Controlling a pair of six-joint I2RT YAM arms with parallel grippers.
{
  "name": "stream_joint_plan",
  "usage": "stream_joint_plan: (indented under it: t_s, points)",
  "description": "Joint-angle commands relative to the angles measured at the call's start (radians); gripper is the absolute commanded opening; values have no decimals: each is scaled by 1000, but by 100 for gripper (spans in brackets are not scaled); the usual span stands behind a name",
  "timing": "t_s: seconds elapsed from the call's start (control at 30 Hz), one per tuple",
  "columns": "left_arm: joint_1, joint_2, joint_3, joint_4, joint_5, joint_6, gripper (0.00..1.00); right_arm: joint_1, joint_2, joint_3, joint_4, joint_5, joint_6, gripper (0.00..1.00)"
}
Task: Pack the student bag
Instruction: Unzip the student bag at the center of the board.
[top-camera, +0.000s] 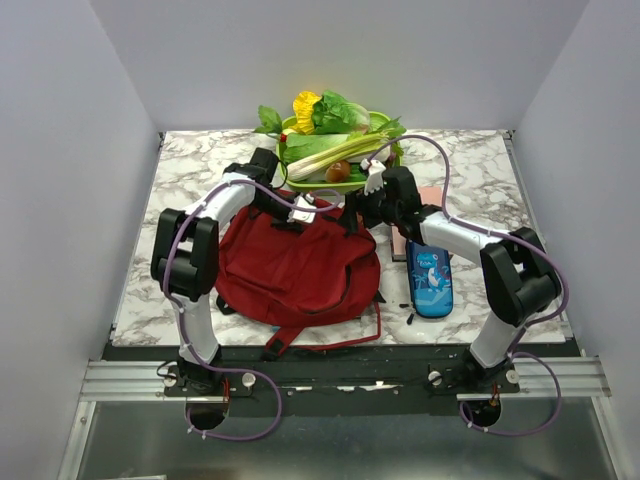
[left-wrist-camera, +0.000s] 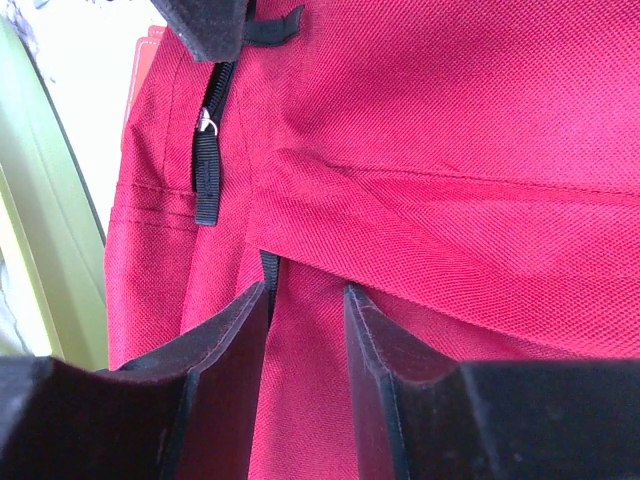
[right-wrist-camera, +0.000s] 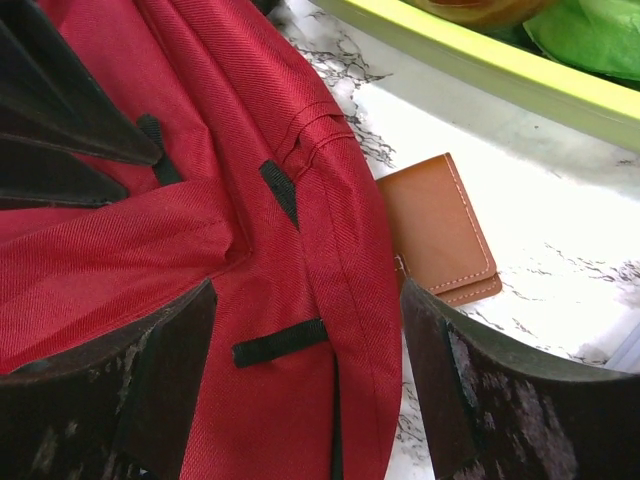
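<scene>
The student bag (top-camera: 295, 265) is a dark red backpack lying flat at the table's middle, with black straps trailing at its near edge. My left gripper (top-camera: 316, 207) is at the bag's far top edge. In the left wrist view the left gripper (left-wrist-camera: 305, 290) has its fingers part open over the bag's red fabric (left-wrist-camera: 450, 120), beside a black zipper pull (left-wrist-camera: 207, 160). My right gripper (top-camera: 353, 212) is right next to it. In the right wrist view the right gripper (right-wrist-camera: 308, 295) is wide open, straddling the bag's right rim (right-wrist-camera: 330, 240).
A green tray (top-camera: 392, 160) of vegetables stands at the back, its rim close to both grippers (right-wrist-camera: 480, 60). A brown wallet (right-wrist-camera: 440, 230) lies on the marble against the bag's right side. A blue shark-print pencil case (top-camera: 431, 280) lies right of the bag.
</scene>
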Motion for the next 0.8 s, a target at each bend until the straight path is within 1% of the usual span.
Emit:
stream_joint_plan:
  t_s: [0.0,0.13,0.23,0.37,0.5,0.6,0.7,0.73,0.77]
  points:
    - [-1,41,51,-21,45,40,43,6,16,2,33,-39,1,82]
    - [2,46,54,5,39,23,45,6,-10,-13,30,-56,5,82]
    - [8,51,57,11,33,22,50,6,-35,-34,29,-64,13,81]
    - [16,64,66,10,12,21,50,6,-56,-59,28,-69,19,80]
    - [22,100,113,-22,-7,25,47,6,-73,-67,19,-69,16,80]
    - [25,130,156,-47,-30,26,42,6,-82,-62,14,-69,12,79]
    - [30,156,202,-120,-39,66,27,6,-85,-53,5,-70,7,79]
    - [31,161,209,-136,-40,74,20,6,-85,-51,3,-70,7,79]
    - [31,163,213,-165,-41,90,18,6,-87,-50,2,-72,6,79]
